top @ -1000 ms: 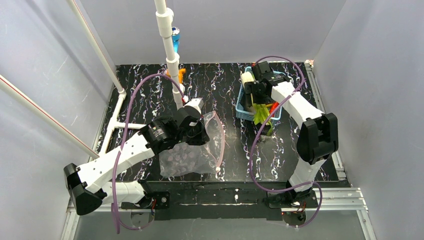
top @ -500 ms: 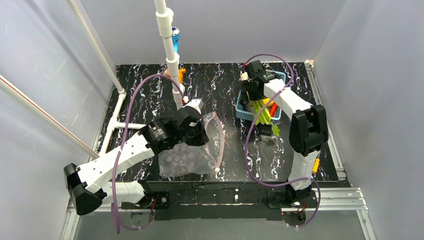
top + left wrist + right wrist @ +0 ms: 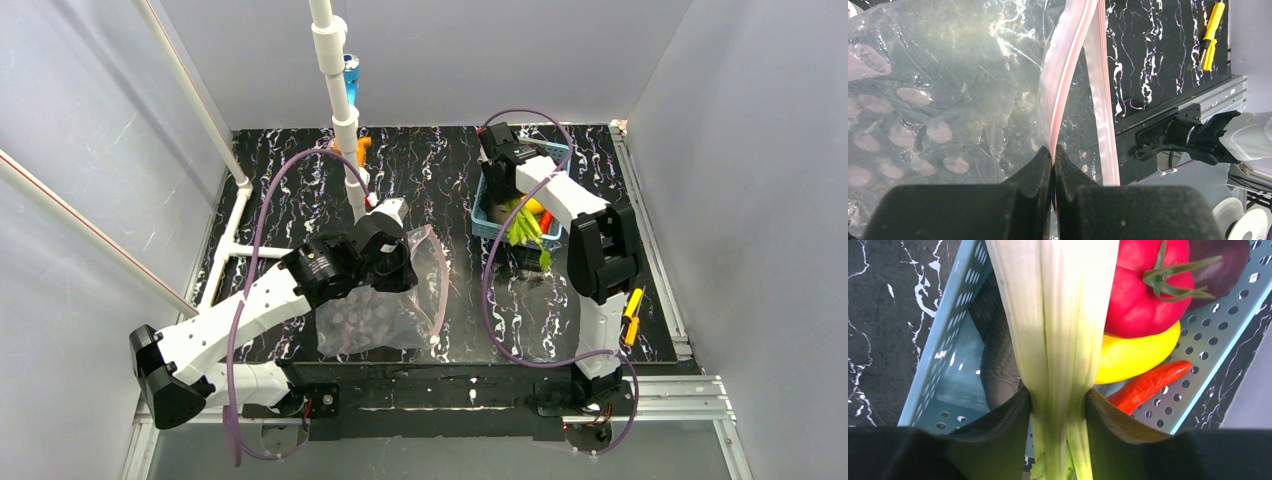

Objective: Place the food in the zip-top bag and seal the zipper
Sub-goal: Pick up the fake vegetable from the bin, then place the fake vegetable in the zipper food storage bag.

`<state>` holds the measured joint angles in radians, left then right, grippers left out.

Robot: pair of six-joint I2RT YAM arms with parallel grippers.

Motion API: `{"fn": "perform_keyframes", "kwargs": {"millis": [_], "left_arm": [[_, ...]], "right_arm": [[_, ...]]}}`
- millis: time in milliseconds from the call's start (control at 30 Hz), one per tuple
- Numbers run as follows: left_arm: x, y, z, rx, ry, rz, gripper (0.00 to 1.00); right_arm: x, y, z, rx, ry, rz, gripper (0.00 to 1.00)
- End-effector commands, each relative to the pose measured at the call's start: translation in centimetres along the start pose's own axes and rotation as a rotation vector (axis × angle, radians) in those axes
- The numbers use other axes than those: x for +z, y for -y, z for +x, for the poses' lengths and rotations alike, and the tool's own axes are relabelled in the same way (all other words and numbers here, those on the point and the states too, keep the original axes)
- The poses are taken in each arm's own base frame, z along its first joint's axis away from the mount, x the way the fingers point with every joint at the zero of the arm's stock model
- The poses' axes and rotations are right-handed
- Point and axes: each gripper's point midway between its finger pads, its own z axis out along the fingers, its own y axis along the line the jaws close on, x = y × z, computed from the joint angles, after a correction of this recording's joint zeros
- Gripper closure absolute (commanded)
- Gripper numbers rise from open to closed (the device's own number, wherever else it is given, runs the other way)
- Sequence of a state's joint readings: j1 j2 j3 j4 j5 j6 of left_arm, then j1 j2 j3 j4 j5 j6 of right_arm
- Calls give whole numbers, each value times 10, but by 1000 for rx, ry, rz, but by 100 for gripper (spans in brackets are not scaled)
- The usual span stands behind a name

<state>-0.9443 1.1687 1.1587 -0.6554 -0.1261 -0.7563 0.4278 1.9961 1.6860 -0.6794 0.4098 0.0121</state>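
Note:
The zip-top bag [image 3: 380, 315] lies floppy and clear with pink dots at the table's front centre, mouth facing right. My left gripper [image 3: 1053, 150] is shut on one lip of the pink zipper [image 3: 1068, 75], holding it up; the other lip [image 3: 1100, 100] hangs apart from it. My right gripper [image 3: 1058, 392] is shut on the pale stalks of the celery [image 3: 1058, 315] over the blue basket [image 3: 1208, 340]. The celery's green leaves [image 3: 525, 228] hang over the basket's near edge. A red tomato [image 3: 1143, 295], yellow fruit [image 3: 1133, 357], red chilli [image 3: 1148, 385] and maroon fruit [image 3: 1220, 265] lie in the basket.
The blue basket [image 3: 483, 222] stands at the back right of the black marbled table. A white pipe stand [image 3: 340, 100] rises at the back left of centre, with an orange piece [image 3: 362, 148] at its foot. A yellow tool [image 3: 1209, 32] shows by the right arm.
The right arm has shifted a little left over the basket and its jaws have closed onto the celery's stalks. The left arm and the bag have not moved.

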Motion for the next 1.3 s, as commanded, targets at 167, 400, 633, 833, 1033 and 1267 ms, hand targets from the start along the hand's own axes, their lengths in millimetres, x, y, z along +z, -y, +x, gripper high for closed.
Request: {"fn": "perform_keyframes", "kwargs": {"millis": [167, 400, 633, 833, 1033, 1267], "left_arm": [[-5, 2, -10, -5, 22, -11, 100], [-3, -1, -11, -12, 29, -26, 100], [-1, -1, -13, -9, 47, -22, 100], [3, -6, -21, -13, 88, -52, 100], [8, -5, -27, -19, 110, -64, 100], [12, -8, -28, -22, 114, -89, 100]], "right_arm": [[-19, 16, -14, 4, 20, 63, 98], [-85, 26, -10, 45, 45, 14, 99], [-174, -9, 18, 51, 55, -307, 99], [-241, -51, 63, -72, 67, -621, 99], [-283, -80, 108, -211, -7, -748, 99], [-296, -85, 140, -292, -41, -755, 99]]}}
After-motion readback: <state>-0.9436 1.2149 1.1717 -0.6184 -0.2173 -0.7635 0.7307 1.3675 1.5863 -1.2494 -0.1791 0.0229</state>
